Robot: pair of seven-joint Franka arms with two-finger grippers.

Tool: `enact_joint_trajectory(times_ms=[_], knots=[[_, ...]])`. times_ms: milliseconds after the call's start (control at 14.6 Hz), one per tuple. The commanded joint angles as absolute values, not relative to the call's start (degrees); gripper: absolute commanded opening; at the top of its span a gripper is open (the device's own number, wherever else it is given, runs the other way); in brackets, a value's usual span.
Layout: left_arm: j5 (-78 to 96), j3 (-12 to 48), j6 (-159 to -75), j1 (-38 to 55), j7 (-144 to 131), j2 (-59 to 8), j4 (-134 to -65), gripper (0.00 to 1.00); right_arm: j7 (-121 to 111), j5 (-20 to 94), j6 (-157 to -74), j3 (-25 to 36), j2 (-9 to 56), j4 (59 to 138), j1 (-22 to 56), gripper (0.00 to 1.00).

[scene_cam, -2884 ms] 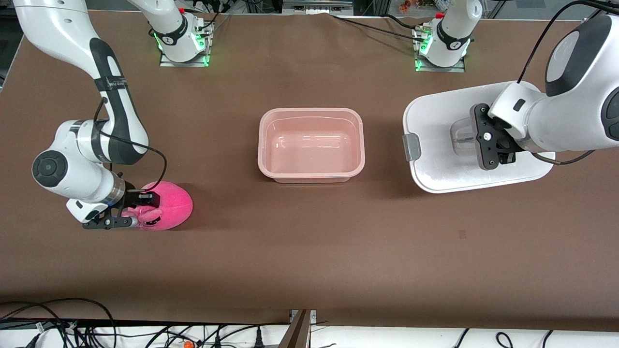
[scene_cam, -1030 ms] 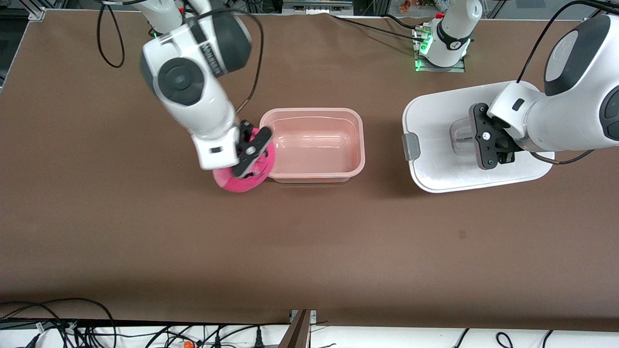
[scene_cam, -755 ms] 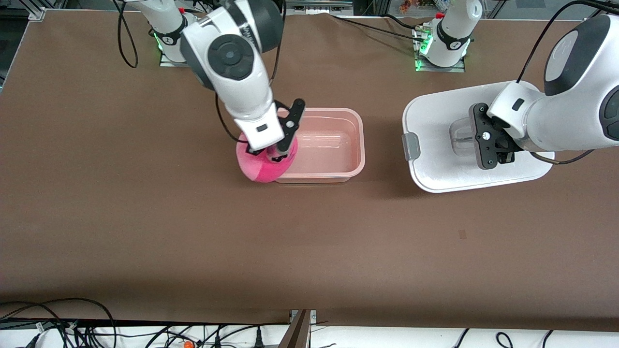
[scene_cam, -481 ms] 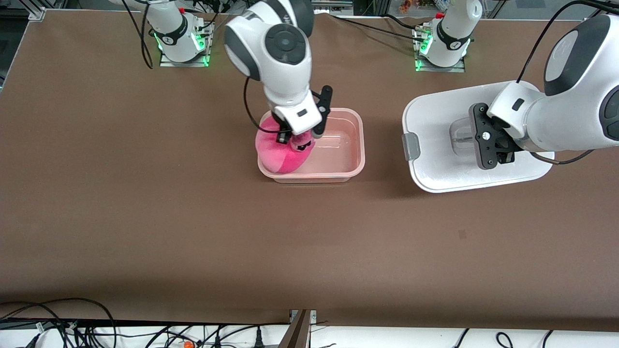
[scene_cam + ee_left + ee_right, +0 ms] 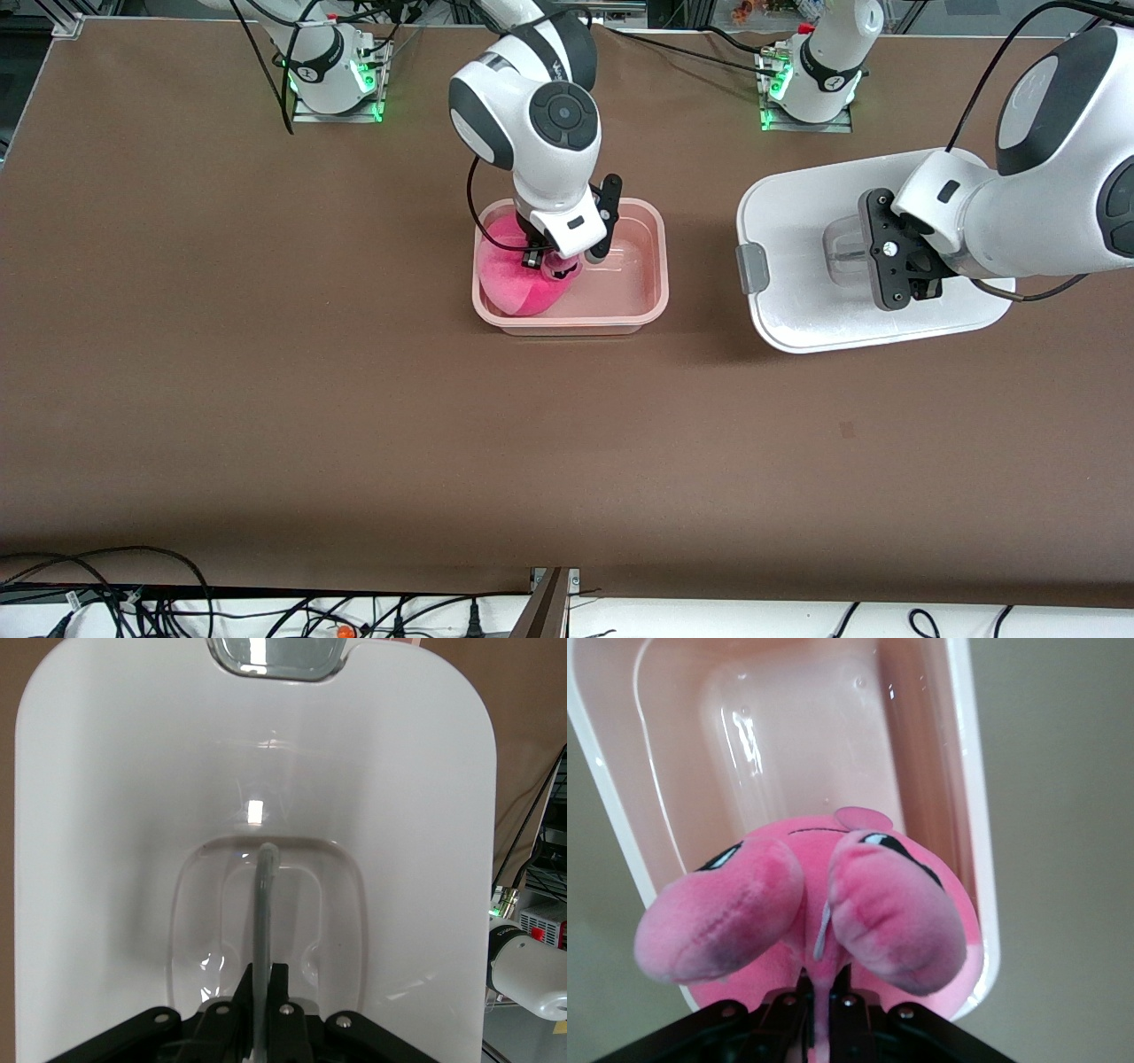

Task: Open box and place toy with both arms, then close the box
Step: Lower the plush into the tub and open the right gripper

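Front view and both wrist views. The right end effector is over the open box, its fingertips hidden by the wrist housing and by the toy it pinches; the right wrist view shows them clamped narrowly on the plush between two paler rounded lobes. The toy, a soft, fuzzy hot-pink ball with dark eye patches, sits at the box's 9 o'clock end, toward the right arm's end of the desk; whether it touches the box floor cannot be told. The box is a glossy, translucent pink tub of rounded-rectangle shape with a thick rim, its remaining interior bare.

At 3 o'clock of the box, well apart, lies the lid, smooth white plastic with rounded corners and a grey clip on the edge facing the box; its end is cut off under the left arm. The left end effector is closed on the clear handle in the lid's recess. The desk surface is matte brown.
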State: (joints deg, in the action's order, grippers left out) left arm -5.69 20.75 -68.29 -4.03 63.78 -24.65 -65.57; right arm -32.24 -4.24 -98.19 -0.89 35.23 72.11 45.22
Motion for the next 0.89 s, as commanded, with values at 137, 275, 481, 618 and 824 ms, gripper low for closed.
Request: enact_joint_trajectory(times_ms=[137,275,481,618,824], knots=[[-7.38,21.09,-67.06,-2.90,63.63,-24.96,-63.90,0.00,-28.22,-6.06,-100.88,-0.70,39.72,71.98,47.90,0.00],[-7.30,21.09,-67.06,-2.99,63.63,-24.96,-63.90,0.00,-27.86,-7.99,-103.43,-0.70,42.00,71.98,48.16,0.80],[-7.47,21.18,-67.06,-2.55,63.46,-24.96,-63.90,0.00,-25.42,-8.17,-110.02,-0.70,44.47,71.89,48.52,1.00],[-7.30,21.18,-67.06,-2.02,63.72,-24.96,-63.90,0.00,-19.02,-7.82,-114.50,-0.79,45.43,71.81,48.52,1.00],[-7.38,21.09,-67.06,-1.49,63.72,-24.96,-63.90,0.00,-13.45,-7.65,-117.78,-0.70,45.27,71.81,48.96,1.00]])
